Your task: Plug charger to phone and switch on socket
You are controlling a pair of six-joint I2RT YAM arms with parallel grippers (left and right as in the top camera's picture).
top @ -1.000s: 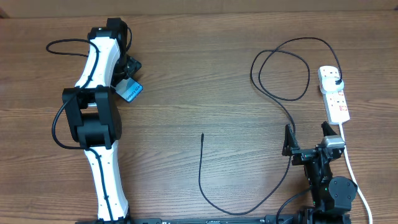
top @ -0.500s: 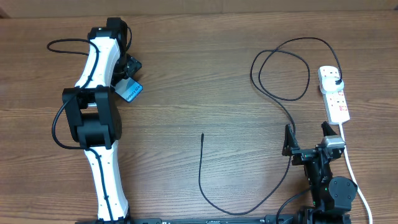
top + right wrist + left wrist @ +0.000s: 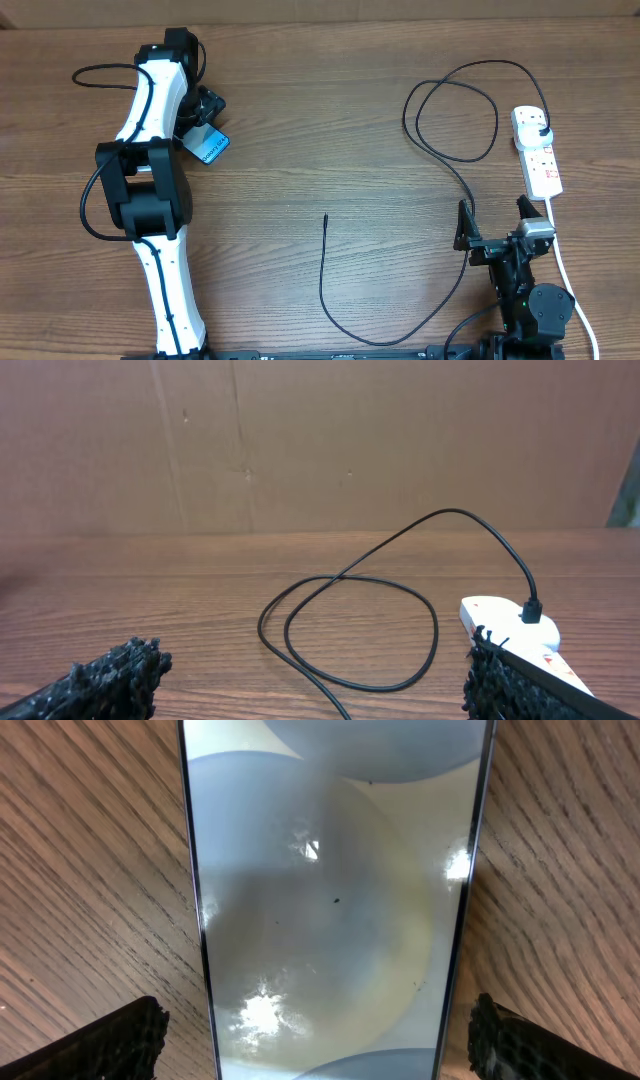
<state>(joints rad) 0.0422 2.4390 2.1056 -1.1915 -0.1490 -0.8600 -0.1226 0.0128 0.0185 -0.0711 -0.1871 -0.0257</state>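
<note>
The phone (image 3: 211,147) lies on the table at the far left, mostly hidden under my left arm; only a blue-cyan corner with white text shows. In the left wrist view the phone's glossy screen (image 3: 330,900) fills the middle. My left gripper (image 3: 320,1042) is open, one finger on each side of the phone, not touching it. The charger's black cable (image 3: 450,110) loops at the right. Its plug (image 3: 541,122) sits in the white socket (image 3: 540,160), and its tip (image 3: 326,217) lies loose mid-table. My right gripper (image 3: 493,222) is open and empty; the right wrist view (image 3: 305,685) shows the same.
The socket's white cord (image 3: 570,280) runs down the right side past my right arm. The charger's cable curves along the front of the table (image 3: 380,340). A brown cardboard wall (image 3: 320,440) stands behind the table.
My left arm has shifted slightly to the left over the phone. The right arm, the charger and the socket have not moved.
</note>
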